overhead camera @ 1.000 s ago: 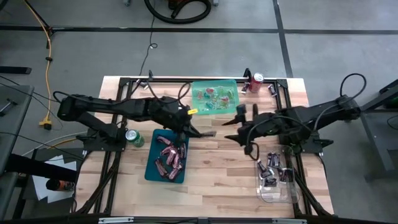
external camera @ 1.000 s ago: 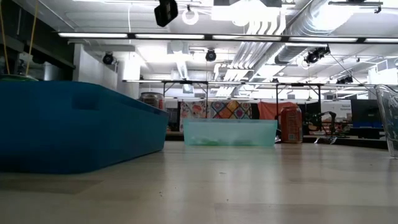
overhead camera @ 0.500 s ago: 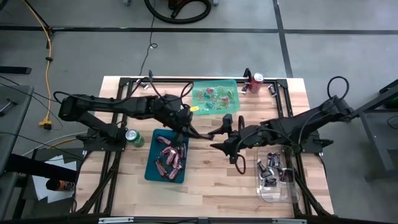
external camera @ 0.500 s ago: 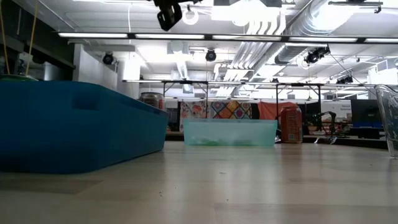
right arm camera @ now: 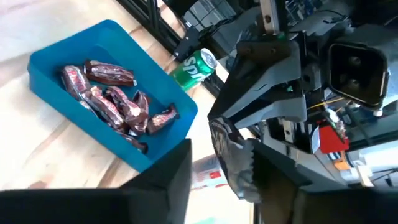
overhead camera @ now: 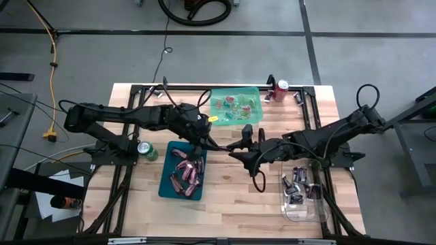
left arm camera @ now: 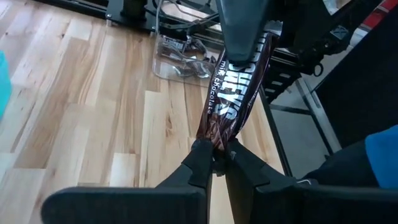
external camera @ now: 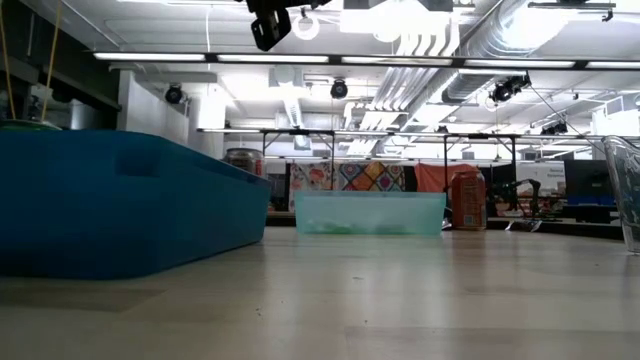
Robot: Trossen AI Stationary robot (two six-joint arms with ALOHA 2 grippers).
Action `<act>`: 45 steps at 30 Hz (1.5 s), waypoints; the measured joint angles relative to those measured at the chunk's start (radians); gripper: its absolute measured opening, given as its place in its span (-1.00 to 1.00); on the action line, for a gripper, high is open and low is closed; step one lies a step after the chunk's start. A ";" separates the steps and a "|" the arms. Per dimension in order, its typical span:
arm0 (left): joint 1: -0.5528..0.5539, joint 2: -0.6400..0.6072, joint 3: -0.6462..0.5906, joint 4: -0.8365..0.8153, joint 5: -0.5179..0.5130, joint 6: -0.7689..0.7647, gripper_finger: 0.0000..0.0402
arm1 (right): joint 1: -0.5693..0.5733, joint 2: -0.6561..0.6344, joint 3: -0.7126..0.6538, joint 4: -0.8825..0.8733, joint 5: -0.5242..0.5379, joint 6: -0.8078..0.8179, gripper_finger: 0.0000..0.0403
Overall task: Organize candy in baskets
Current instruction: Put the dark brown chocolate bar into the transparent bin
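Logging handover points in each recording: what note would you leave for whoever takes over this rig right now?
Left gripper: shut on one end of a dark Hershey's mini bar, held in the air over mid-table.
Right gripper: at the bar's other end, mid-handover.
Done: pinkish-red bars in the teal basket, small green and red pieces in the green basket, dark bars in the clear basket.
Left: finish the pass; the bar probably belongs in the clear basket.

three baskets [overhead camera: 182, 170], two soda cans [overhead camera: 281, 86], two arms [overhead camera: 122, 117]
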 joint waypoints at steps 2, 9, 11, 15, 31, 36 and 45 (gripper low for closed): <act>0.000 0.000 0.000 0.000 -0.003 0.000 -0.89 | 0.000 0.000 0.000 0.000 0.000 -0.011 -0.42; -0.001 0.000 0.000 -0.005 -0.059 0.001 -0.80 | -0.021 -0.003 0.000 -0.001 0.000 -0.012 -0.92; 0.000 0.000 0.000 -0.001 -0.062 -0.001 -0.74 | -0.029 -0.008 0.000 -0.002 -0.002 -0.012 -0.94; 0.011 -0.006 0.000 -0.013 -0.059 -0.044 -0.57 | -0.037 -0.035 0.000 -0.029 -0.002 -0.010 -0.89; 0.144 -0.141 -0.101 -0.177 -0.209 -0.103 -0.05 | 0.027 -0.297 -0.005 -0.966 -0.339 0.943 -0.98; 0.123 -0.134 -0.226 -0.025 -0.162 -0.207 -0.05 | 0.209 -0.346 -0.080 -1.100 -0.433 1.328 -0.98; 0.132 -0.137 -0.240 0.034 -0.165 -0.237 -0.05 | 0.423 -0.393 -0.262 -1.084 -0.480 1.726 -0.84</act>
